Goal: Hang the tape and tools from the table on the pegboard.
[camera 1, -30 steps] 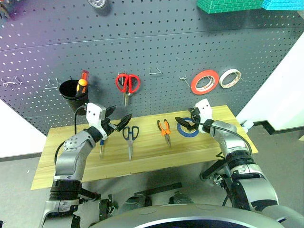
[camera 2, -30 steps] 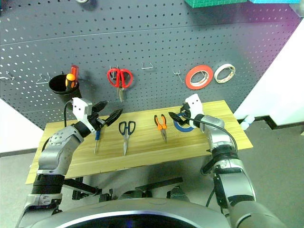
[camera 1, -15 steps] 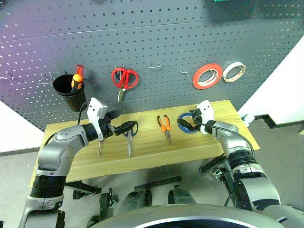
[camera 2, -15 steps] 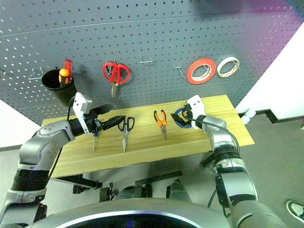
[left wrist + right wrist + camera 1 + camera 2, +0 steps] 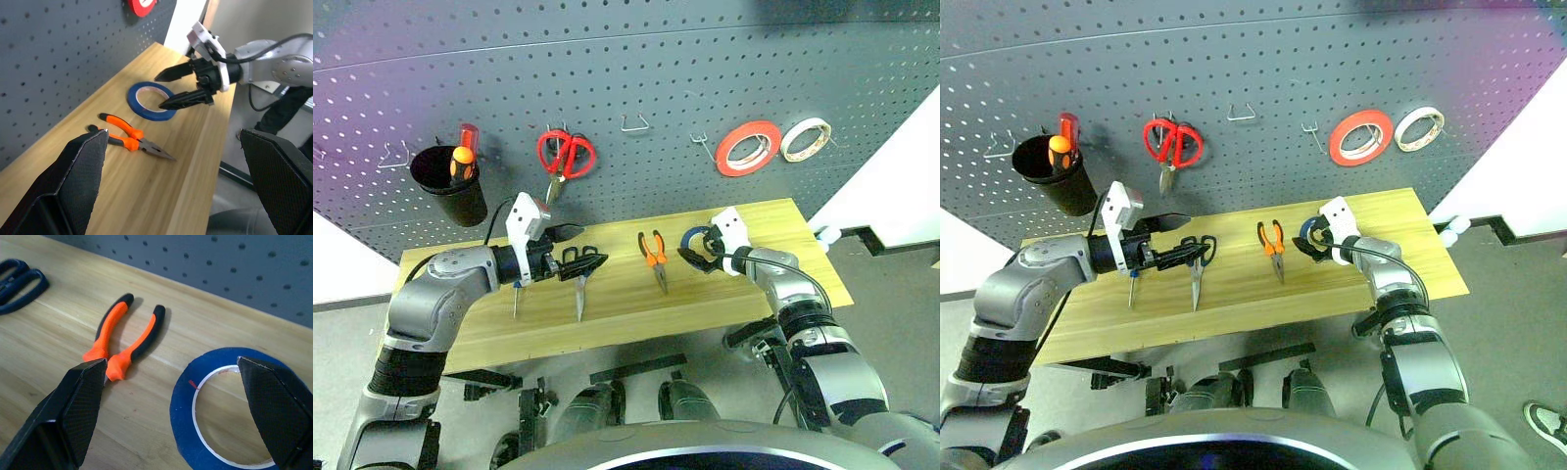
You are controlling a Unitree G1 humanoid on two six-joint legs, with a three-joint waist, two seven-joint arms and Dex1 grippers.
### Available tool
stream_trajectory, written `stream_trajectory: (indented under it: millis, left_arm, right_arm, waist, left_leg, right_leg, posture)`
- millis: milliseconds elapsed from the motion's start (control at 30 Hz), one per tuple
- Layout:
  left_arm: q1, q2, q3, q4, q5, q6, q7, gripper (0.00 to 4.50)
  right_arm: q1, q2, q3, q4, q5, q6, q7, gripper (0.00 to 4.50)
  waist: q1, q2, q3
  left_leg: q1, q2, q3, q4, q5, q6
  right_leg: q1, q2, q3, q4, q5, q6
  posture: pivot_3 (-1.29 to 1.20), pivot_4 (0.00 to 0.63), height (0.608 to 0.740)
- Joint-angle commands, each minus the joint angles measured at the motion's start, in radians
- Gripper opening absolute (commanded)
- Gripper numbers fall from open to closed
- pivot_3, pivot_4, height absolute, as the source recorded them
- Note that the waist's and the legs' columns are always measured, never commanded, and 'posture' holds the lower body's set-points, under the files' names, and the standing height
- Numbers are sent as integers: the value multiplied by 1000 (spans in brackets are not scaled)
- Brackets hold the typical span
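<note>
**Blue tape flat on the table, right gripper spread over it**

The tape (image 5: 697,242) lies flat on the table (image 5: 741,304), near the back edge toward the right end. The right gripper (image 5: 690,250) hovers at it, fingers spread wide, holding nothing; one fingertip sits over the ring's hole. Just left of the tape lie the pliers (image 5: 653,256), handles toward the pegboard (image 5: 656,78). Further left are the scissors (image 5: 579,276), blades pointing to the front edge. The left gripper (image 5: 576,251) hangs over their loops, wide apart and empty. A screwdriver (image 5: 516,296) lies beside them.
</note>
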Motion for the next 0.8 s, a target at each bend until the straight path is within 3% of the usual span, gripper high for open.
stream_trajectory:
  millis: [33, 433, 800]
  left_arm:
    - [-1, -1, 10, -42, -2, -8, 13, 4481]
    - [19, -12, 21, -64, -16, 6, 55, 4481]
    - [21, -15, 27, -91, -30, 25, 77, 4481]
  right_arm:
    - [-23, -5, -12, 6, 5, 3, 3, 4500]
    - [30, -22, 20, -31, -42, 48, -14, 4500]
    - [8, -45, 17, 13, -66, 12, -36, 4500]
  waist:
    - [1, 0, 5]
    - [4, -4, 63]
    - [4, -5, 82]
  left_leg:
    - [0, 0, 0, 0, 0, -1]
    - [-1, 0, 0, 0, -1, 1]
    - [-3, 0, 0, 0, 1, -2]
  right_leg:
    - [0, 0, 0, -1, 0, 0]
    - [0, 0, 0, -1, 0, 0]
    - [0, 0, 0, -2, 0, 0]
  posture:
    - [-24, 264, 726]
    - [-32, 335, 726]
    - [-31, 340, 726]
